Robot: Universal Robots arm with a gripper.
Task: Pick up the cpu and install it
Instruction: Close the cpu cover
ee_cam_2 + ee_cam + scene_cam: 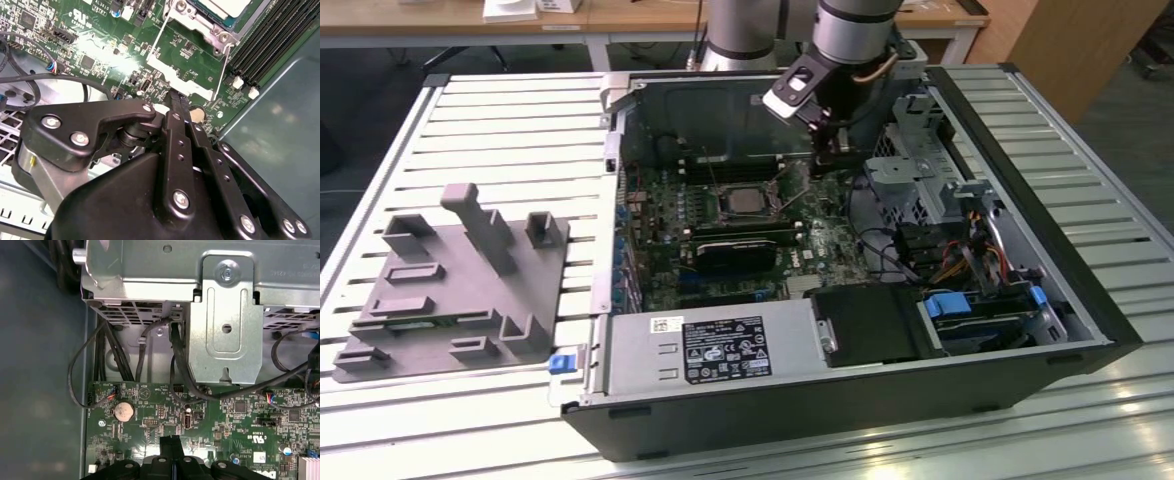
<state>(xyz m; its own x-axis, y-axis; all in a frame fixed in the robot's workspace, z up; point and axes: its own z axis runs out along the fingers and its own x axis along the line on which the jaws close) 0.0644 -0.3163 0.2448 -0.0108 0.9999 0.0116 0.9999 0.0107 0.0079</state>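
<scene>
The hand (177,97) is matt black metal, the cpu (222,6) top pale smooth metal.

Bright overhead light; strong glare on motherboard (120,60), table slats (1121,400).

Slatted pale metal table (480,130) spreads out below the gripper (829,165). Beyond the gripper: light wooden desks (640,20), dark floor (374,60) under them. Wooden panel (1067,50) toward the exterior view's right.
</scene>
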